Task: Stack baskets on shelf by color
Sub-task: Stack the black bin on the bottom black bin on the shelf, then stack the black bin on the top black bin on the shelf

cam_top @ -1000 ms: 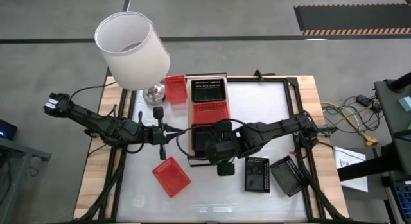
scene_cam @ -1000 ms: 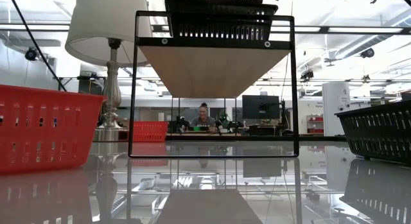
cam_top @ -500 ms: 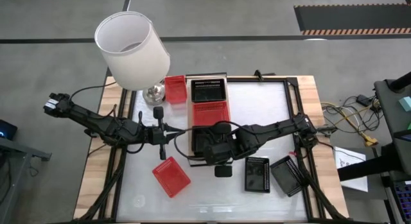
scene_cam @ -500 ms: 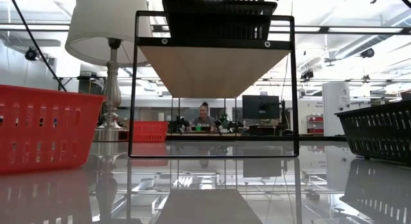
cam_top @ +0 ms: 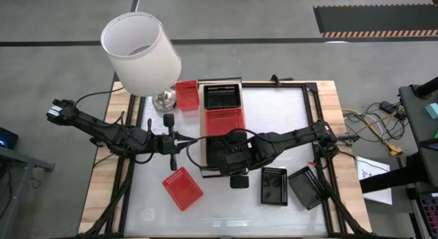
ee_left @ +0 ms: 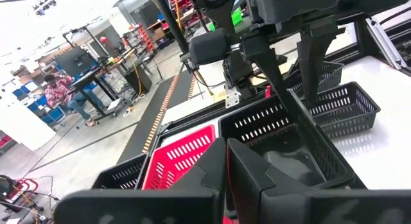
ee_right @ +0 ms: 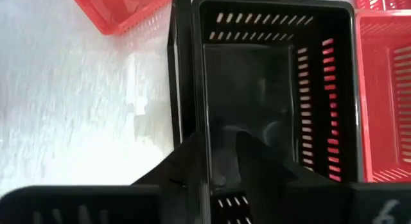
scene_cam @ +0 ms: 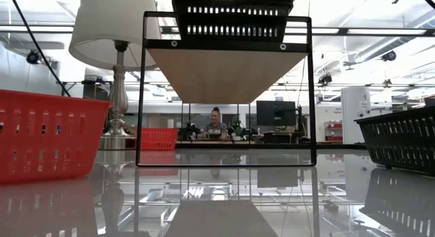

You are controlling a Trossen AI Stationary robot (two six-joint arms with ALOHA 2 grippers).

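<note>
The shelf runs from the table's far side toward its near side. It carries a black basket at the far end, a red basket in the middle and a black basket at the near end. My right gripper points down over that near basket's near right corner, open, with a gap between its fingers. My left gripper is shut and waits left of the shelf. Loose on the table are two red baskets and two black ones. My right gripper comes from above at the near black basket's near wall, close to its right corner. One finger covers that wall's rim and the other stands inside the basket. Whether either finger touches the basket, I cannot tell.
A lamp with a white shade stands on the table's far left corner, its base beside a red basket. Cables hang off the table's right edge. In the low view a person sits far back in the room.
In the low view a black basket that was held above the shelf's near end has come down into the black basket there; now one outline with two rows of slots shows. The right arm came down slightly. The left arm kept still.
</note>
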